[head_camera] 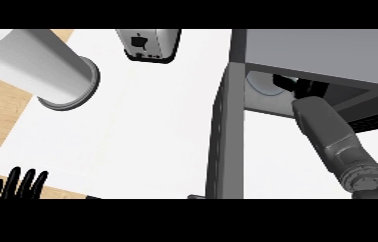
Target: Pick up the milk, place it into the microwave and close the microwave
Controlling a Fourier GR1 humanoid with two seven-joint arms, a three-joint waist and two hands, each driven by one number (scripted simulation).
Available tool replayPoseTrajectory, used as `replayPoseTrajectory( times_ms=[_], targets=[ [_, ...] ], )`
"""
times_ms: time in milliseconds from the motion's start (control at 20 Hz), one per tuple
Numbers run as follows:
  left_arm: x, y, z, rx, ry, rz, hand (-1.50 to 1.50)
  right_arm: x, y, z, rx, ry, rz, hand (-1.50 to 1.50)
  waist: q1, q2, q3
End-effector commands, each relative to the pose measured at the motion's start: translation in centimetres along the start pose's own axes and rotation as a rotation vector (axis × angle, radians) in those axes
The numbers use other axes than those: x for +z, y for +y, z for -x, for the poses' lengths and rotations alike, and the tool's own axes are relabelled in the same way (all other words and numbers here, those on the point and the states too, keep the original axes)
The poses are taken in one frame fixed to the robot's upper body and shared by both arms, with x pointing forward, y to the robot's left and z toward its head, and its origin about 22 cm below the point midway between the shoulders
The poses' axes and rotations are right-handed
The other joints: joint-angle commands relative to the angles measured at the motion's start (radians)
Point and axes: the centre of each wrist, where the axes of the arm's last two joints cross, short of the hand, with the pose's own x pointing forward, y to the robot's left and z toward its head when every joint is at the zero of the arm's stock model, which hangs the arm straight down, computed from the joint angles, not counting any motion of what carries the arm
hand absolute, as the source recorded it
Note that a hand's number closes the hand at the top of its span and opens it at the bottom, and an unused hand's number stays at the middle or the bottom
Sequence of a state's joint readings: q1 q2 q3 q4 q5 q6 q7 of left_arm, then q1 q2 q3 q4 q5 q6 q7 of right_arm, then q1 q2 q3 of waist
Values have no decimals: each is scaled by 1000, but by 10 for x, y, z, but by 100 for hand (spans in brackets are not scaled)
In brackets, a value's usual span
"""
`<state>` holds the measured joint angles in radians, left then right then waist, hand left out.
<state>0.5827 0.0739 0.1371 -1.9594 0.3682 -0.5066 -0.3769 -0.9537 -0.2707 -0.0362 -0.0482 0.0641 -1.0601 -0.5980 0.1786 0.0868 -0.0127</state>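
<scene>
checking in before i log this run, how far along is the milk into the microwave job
Past the pickup, it seems: no milk carton shows on the white counter. In hand: the right hand reaches inside the grey box-shaped microwave beside its pale round turntable plate; whether it holds the milk cannot be told. Left: the dark grey microwave door stands open, not yet closed. The left hand rests at the lower left edge.

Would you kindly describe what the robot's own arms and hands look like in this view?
The right forearm is a smooth grey cylinder ending in a ridged darker grey collar. Its right black robot hand is angular. The left black robot hand shows only slim, rounded, glossy fingers.
</scene>
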Motion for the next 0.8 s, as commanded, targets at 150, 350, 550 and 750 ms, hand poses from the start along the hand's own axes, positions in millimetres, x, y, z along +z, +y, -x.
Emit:
replayPoseTrajectory(
  times_ms=[150,350,550,750],
  targets=[
    [-5,3,3,-8,15,15,-150,8,10,-14,49,-139,-136,-150,20,-7,19],
    [-12,2,6,-1,9,36,-150,12,20,-40,-3,-201,-209,-150,11,-8,20],
    [-7,10,6,-17,11,14,-150,23,28,-50,-36,-216,-275,-150,12,-12,19],
    [-14,3,9,-16,-9,11,-150,37,38,-67,-101,-230,-359,-150,1,-15,19]
  ],
)
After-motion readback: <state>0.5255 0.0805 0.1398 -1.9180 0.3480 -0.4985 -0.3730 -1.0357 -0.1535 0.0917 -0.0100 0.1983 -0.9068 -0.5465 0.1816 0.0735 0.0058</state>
